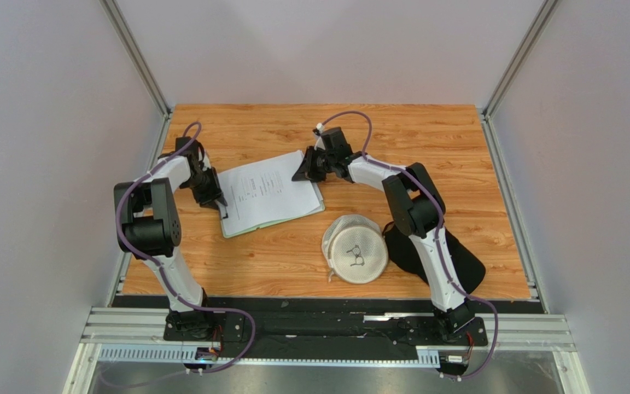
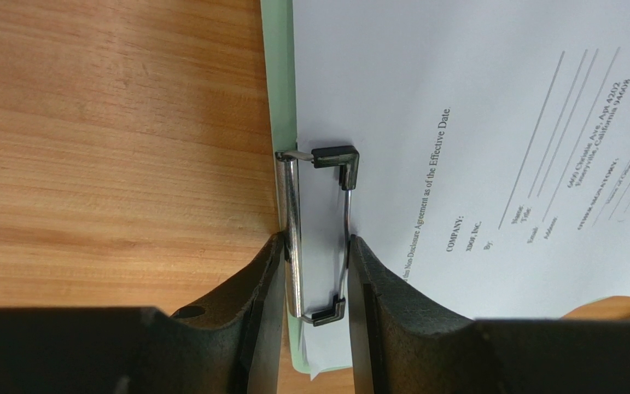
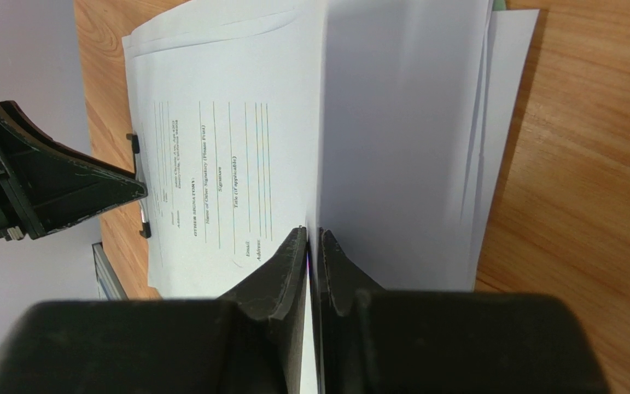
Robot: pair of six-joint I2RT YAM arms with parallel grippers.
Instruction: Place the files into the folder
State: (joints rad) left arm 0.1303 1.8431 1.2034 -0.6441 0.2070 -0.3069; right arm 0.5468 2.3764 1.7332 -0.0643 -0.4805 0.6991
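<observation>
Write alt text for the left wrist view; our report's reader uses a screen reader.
The left gripper grips the metal clip of the green folder, printed white files lying beneath it, on a wooden table.

On the wooden worktop (image 1: 474, 164) lies a round white fabric piece (image 1: 356, 249) printed with spectacles; black cloth (image 1: 458, 261) lies just right of it.

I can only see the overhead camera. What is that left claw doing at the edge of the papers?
Observer: Its wrist camera shows the left gripper with one finger on each side of the metal clip on the green folder, apparently squeezing it.
Visitor: And the other claw?
Observer: The right gripper is closed on an edge of the files, a sheet caught between its fingers.
Visitor: What do the papers say?
Observer: One line reads "Non-Disclosure Agreement as of the Effective Date".
</observation>
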